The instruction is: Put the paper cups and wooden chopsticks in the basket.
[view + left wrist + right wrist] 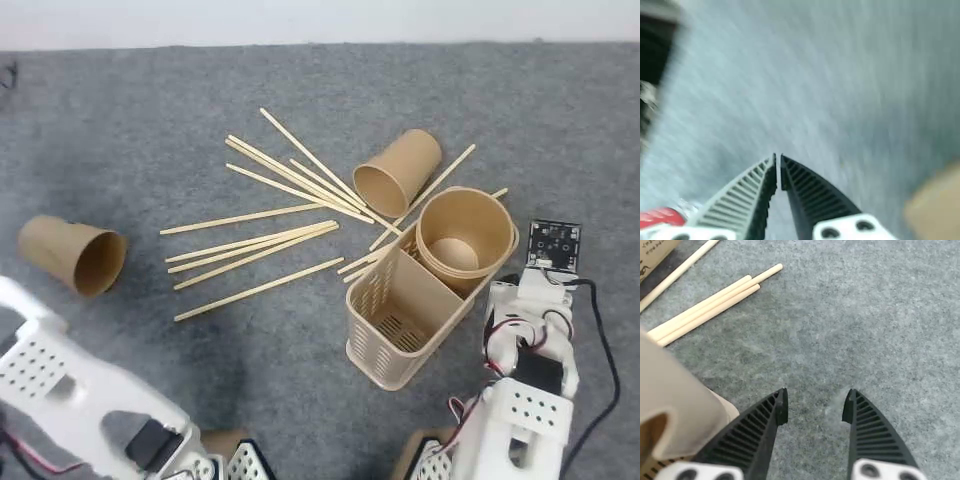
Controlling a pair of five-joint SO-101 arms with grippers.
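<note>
Bring the spread right hand (815,405) to the rim of the lying paper cup (397,172) near the basket (375,350), pinch one wall only, with the pressed-together left hand (778,159) well apart.

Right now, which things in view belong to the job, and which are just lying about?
Belongs to the job:
- basket
- paper cup in the basket
- paper cup on its side beside the basket
- paper cup on its side at far left
- wooden chopsticks, loose on the mat

Just there:
- grey mat under everything
</note>
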